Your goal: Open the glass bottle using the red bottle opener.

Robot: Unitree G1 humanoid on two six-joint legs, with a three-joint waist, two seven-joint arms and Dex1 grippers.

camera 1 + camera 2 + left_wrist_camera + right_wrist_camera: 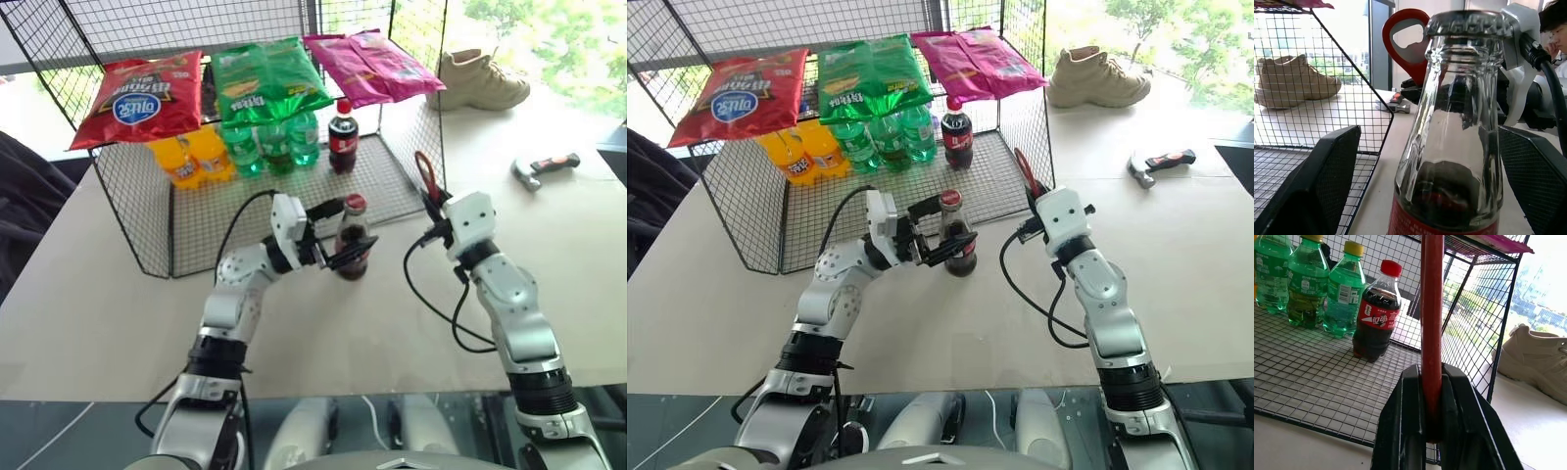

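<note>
Cap still on, so the opening itself is not yet done. Frame centre: glass bottle [352,250] stands upright on the surface [118,313], crown cap intact, dark liquid low in the body. Left gripper [338,235] has its jaws spread wide, one finger on each side of the bottle's shoulder; in the left wrist view both pads [1312,186] stand clear of the glass, so the bottle is bracketed, not clamped. Just right of centre: right gripper [432,208] is closed tight on the handle of the red bottle opener [425,174], ring head pointing up, apart from the cap and a bit right of it. So opener pickup is done; left to do, as I read it: clamp the bottle, bring the ring onto the cap, lever it off. Further back, upper centre: wire rack [294,196] with a plastic cola bottle [343,137] and green bottles [269,145], snack bags [265,78] on top. Upper right: shoe [480,80], hammer [544,168].
</note>
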